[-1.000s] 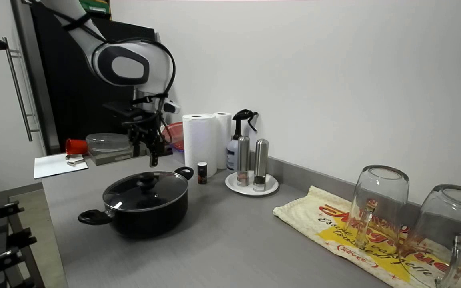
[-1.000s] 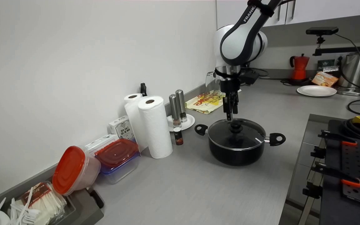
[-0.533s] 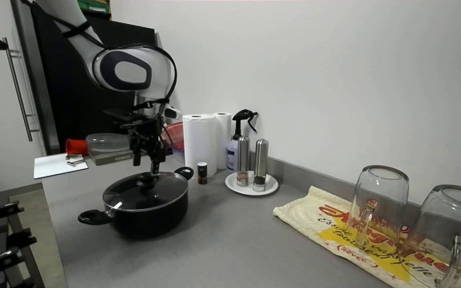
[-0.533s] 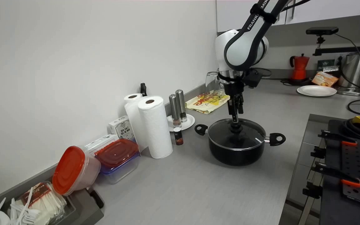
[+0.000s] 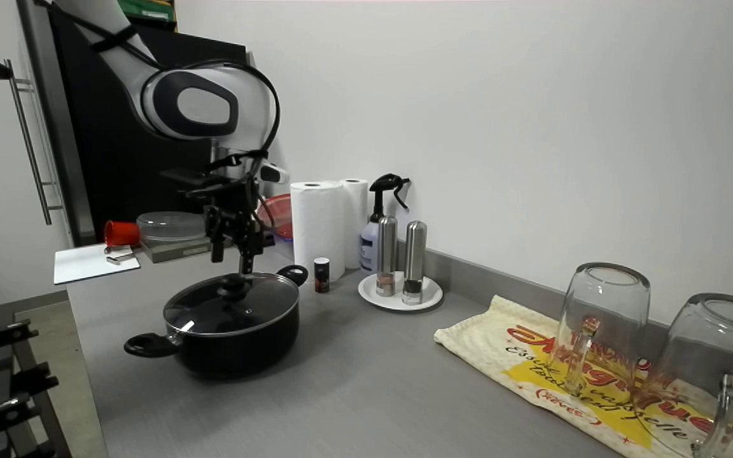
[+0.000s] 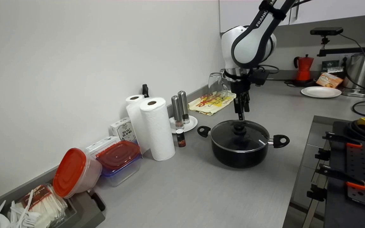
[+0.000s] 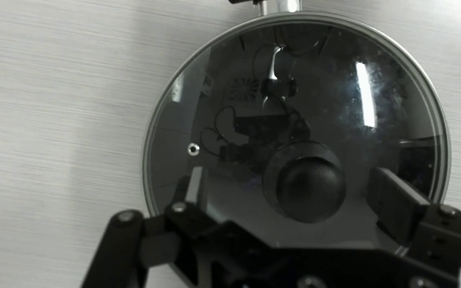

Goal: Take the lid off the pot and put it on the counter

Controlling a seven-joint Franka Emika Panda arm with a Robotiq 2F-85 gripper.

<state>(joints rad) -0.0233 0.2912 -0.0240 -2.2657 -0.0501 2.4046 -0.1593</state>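
"Robotiq gripper (image 7: 287, 181), one: spread wide, pinching nothing, hung over the black pot (image 6: 240, 160)."

"And the glass lid (image 7: 318, 100)?"

"In place on that pot, knob (image 7: 310, 190) uppermost. Item pending, by my judgement: the grasp."

"List the wrist view, left to right."

"Pad (image 7: 194, 185) at that view's left: ample gap beside it. Knob, round, black: between the pads, off-centre. Pad (image 7: 392, 200) at its right: slimmer gap. I see neither touching."

"Best handling from here?"

"Shift until the knob stands midway; sink straight; bring the pads well down its sides before closing, as a rounded knob could slip from a shallow pinch. Lift level: smooth glass may tilt if caught askew. Then lay it flat on the grey counter (image 7: 54, 120)."

"What does each view hold alone?"

"Wrist view: those two gaps; of the pot's handles, though, merely a steel bracket (image 7: 280, 7) and a dark scrap at the top. Both exterior views enter two whole loop handles (image 6: 277, 141). Height over the lid, the wrist view leaves unsettled; in an exterior view a fingertip (image 6: 241, 116) ends just above the knob, as seen from there."

"Remaining stock?"

"In an exterior view: orange-red cup (image 5: 122, 233), seemingly on its side; then spray bottle (image 5: 369, 247), label showing. In an exterior view: sea salt box (image 6: 124, 130), red moka pot (image 6: 303, 68), steel kettle (image 6: 357, 73)."
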